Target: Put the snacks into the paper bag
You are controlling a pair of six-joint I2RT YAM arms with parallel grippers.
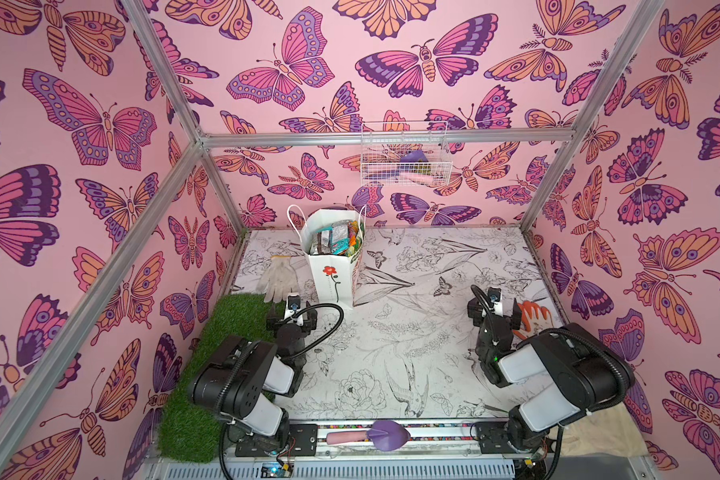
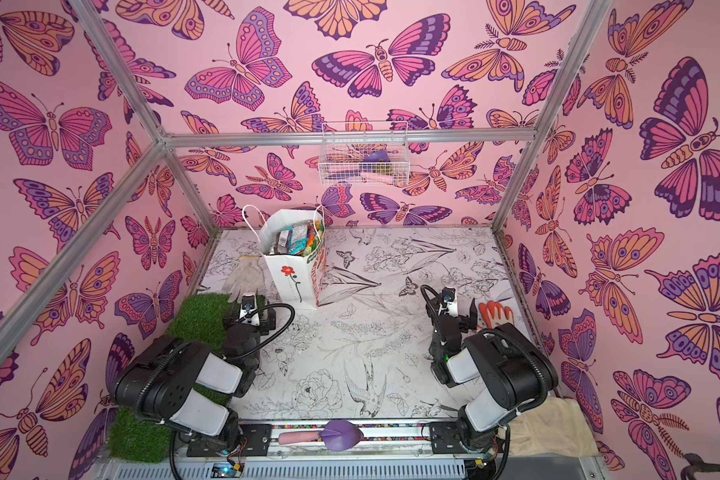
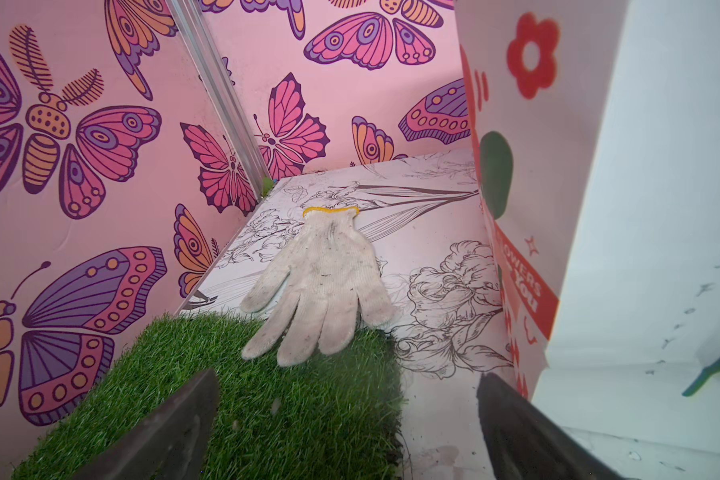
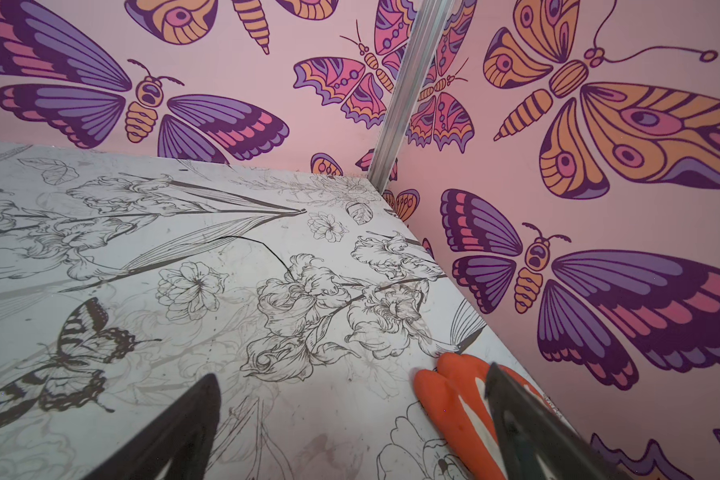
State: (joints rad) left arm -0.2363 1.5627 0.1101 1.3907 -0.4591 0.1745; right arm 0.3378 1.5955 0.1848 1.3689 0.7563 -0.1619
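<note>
The white paper bag (image 1: 333,286) (image 2: 292,286) with a red flower stands upright at the back left of the table. Several snacks (image 1: 335,241) (image 2: 298,242) fill its open top: brown, teal, orange and green packets. My left gripper (image 1: 292,320) (image 2: 248,318) is open and empty, low over the table in front of the bag. In the left wrist view the left gripper (image 3: 348,382) has the bag's wall (image 3: 641,208) close beside one finger. My right gripper (image 1: 494,312) (image 2: 449,313) (image 4: 354,378) is open and empty at the right. No snack lies on the table.
A white glove (image 1: 277,278) (image 3: 321,282) lies partly on a green grass mat (image 1: 208,361) (image 3: 246,395) left of the bag. An orange glove (image 1: 535,318) (image 4: 454,399) lies beside the right gripper. A wire basket (image 1: 404,158) hangs on the back wall. A purple trowel (image 1: 375,434) rests on the front rail.
</note>
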